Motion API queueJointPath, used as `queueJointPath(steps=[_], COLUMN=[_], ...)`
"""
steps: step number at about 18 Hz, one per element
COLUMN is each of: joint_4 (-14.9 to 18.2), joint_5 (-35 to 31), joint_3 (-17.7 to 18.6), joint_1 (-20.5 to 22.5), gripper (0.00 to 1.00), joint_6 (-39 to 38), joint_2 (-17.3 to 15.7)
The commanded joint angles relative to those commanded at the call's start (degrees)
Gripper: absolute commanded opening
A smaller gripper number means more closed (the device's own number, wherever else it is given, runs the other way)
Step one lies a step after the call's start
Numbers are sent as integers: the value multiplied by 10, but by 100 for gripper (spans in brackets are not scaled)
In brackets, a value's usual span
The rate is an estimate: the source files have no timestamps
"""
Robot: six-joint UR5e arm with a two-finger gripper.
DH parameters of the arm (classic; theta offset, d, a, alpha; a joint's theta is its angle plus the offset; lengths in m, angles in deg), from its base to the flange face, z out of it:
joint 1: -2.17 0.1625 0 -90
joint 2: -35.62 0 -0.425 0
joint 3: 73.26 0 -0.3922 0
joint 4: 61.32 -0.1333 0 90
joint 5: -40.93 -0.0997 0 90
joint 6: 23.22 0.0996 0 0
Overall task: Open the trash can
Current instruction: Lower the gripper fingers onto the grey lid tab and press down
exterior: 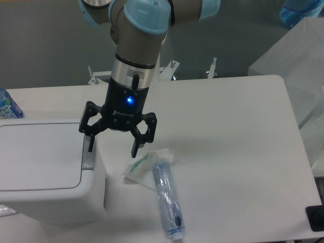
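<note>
Pressing the grey button [89,153] squarely with one fingertip looked like the way to release the lid, and the gripper [112,150], its fingers spread apart, hung with the finger at the left of the frame just over that strip. At lower left sat the bin [48,169], lid shut, long axis across the frame, button edge facing right toward a crushed bottle [167,196].
</note>
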Motion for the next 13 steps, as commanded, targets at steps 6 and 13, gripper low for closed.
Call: queueJointPath(steps=[6, 13], joint_4=[-7, -8], joint_5=[-1, -3], joint_3=[0, 4], joint_1=[-2, -2], gripper=[100, 100], joint_6=[0, 2], joint_2=[7, 9])
